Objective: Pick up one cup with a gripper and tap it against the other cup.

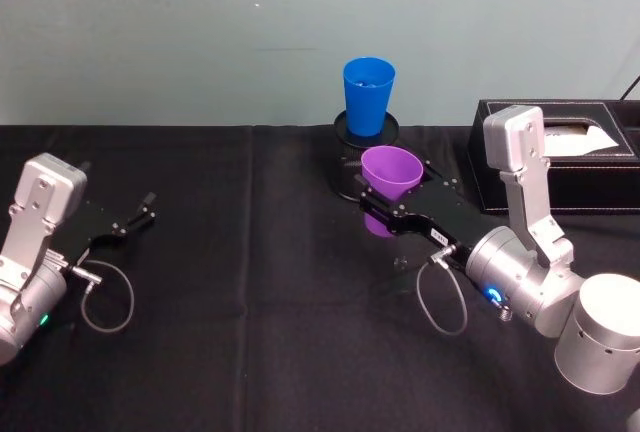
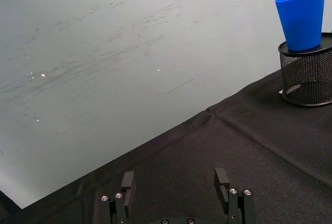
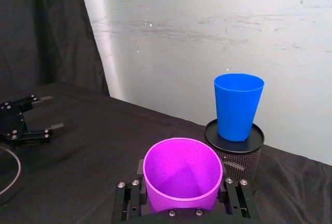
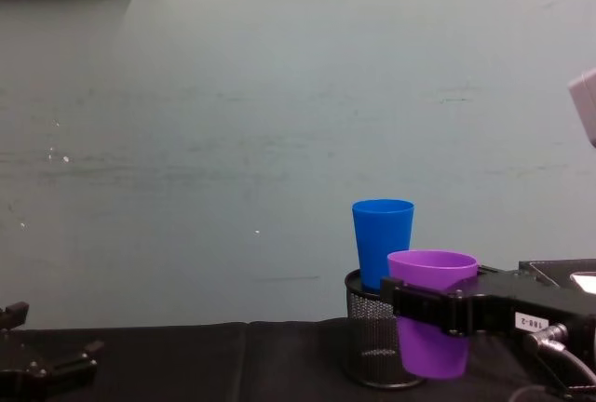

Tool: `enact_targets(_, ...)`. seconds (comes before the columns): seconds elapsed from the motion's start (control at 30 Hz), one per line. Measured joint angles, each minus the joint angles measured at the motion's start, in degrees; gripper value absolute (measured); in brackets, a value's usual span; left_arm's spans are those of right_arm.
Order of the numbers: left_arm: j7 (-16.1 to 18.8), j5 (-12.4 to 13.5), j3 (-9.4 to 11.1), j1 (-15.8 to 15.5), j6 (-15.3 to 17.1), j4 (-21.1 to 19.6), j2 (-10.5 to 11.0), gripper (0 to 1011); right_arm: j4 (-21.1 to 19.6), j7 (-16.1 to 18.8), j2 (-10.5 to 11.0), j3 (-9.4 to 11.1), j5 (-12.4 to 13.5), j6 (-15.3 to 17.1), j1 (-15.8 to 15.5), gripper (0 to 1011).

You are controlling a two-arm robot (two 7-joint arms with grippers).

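Note:
My right gripper [image 1: 381, 204] is shut on the purple cup [image 1: 388, 185], holding it upright above the black cloth. Its jaws clamp the cup's sides in the right wrist view, gripper [image 3: 182, 195] around purple cup [image 3: 182, 175]. From the chest the purple cup [image 4: 431, 314] hangs in the right gripper [image 4: 419, 304], just in front of and right of the blue cup [image 4: 382, 242]. The blue cup [image 1: 367, 95] stands upright on a black mesh pen holder [image 1: 352, 152], a short gap behind the purple one. The blue cup [image 3: 237, 106] [image 2: 302, 16] is untouched. My left gripper [image 1: 140, 212] rests open at the far left.
A black tissue box [image 1: 560, 152] sits at the back right, beside my right arm. The mesh holder [image 4: 372, 341] stands near the wall at the table's rear. Black cloth [image 1: 250, 282] covers the table, with open room between the two arms.

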Motion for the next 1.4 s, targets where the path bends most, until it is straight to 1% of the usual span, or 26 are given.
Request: enact_targets(1.4,0.0,0.0,0.0,0.0,0.0,0.0,0.0,1000,0.0,0.0,0.0,0.0,0.0,0.0,0.0,734)
